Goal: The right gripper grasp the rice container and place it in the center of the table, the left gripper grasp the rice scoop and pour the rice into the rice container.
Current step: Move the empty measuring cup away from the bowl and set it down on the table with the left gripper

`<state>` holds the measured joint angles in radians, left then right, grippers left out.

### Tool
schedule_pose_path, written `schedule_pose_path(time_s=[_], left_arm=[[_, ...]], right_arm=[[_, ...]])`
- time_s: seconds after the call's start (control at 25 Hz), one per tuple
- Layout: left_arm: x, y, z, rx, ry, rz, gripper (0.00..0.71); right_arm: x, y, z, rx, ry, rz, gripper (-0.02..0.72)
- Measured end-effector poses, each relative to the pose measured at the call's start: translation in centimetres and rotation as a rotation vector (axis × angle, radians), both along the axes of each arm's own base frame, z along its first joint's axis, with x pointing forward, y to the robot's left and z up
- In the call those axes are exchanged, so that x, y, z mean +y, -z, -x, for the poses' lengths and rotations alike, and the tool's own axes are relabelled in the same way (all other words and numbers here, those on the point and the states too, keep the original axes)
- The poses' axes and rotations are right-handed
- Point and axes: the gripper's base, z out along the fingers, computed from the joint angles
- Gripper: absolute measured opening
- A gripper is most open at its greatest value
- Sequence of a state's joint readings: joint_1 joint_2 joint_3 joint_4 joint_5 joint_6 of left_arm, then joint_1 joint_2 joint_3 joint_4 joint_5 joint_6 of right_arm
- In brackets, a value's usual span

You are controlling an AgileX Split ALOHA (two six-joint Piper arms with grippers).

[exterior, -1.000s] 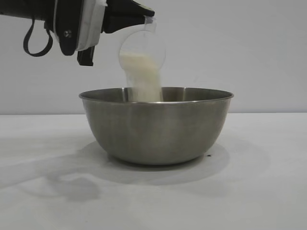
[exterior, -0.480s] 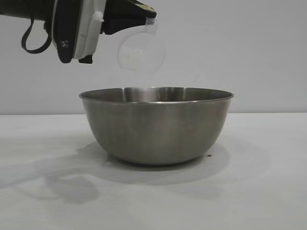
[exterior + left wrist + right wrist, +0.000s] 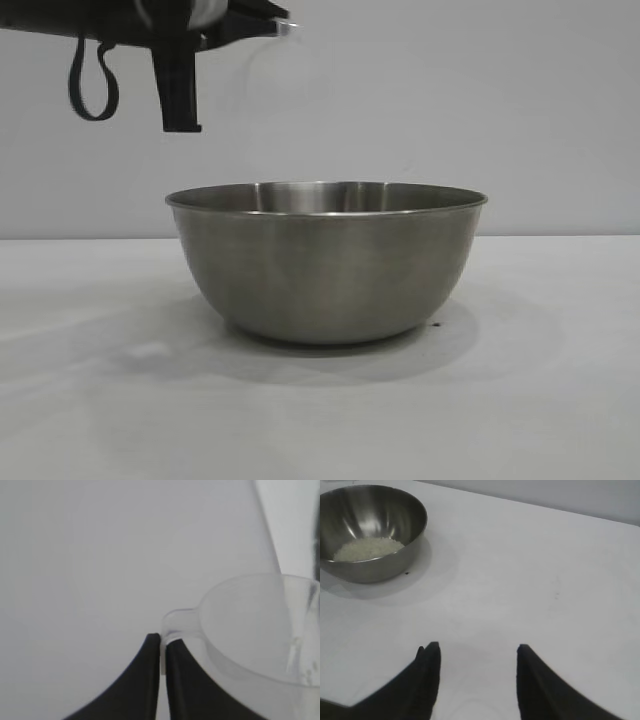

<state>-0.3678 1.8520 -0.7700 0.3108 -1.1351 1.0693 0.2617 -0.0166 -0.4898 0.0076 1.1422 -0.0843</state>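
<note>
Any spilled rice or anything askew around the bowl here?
Nothing stands out. The rice sits inside the steel bowl, which stands upright on the table, with no pile of stray grains around it. One tiny dark speck lies beside the bowl's base.

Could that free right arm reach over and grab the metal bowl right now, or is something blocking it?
Probably yes. The right gripper hangs open and empty over bare table, and nothing lies between it and the rice container. The left gripper, holding the rice scoop, is high above the bowl.
</note>
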Motion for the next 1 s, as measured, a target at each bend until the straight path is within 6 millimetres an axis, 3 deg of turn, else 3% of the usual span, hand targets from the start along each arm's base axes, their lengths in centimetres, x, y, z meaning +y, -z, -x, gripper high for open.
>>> schedule_pose_path(time_s=[0.24,0.52,0.76,1.0], left_arm=[[2.1,0.0,-1.0,0.287,-0.180,0.534,0.000],[5.3,3.0,0.8,0.474,-0.413,0.836,0.000],[8.4,6.4,2.9,0.603,-0.559,0.912,0.000],[8.9,9.0,3.3,0.674,-0.620,0.886,0.000]], right_arm=[[0.0,0.0,0.0,0.003,0.010,-0.012,0.340],[0.0,0.0,0.0,0.004,0.013,-0.014,0.340],[0.0,0.0,0.0,0.004,0.013,-0.013,0.340],[0.0,0.0,0.0,0.003,0.014,-0.012,0.340]])
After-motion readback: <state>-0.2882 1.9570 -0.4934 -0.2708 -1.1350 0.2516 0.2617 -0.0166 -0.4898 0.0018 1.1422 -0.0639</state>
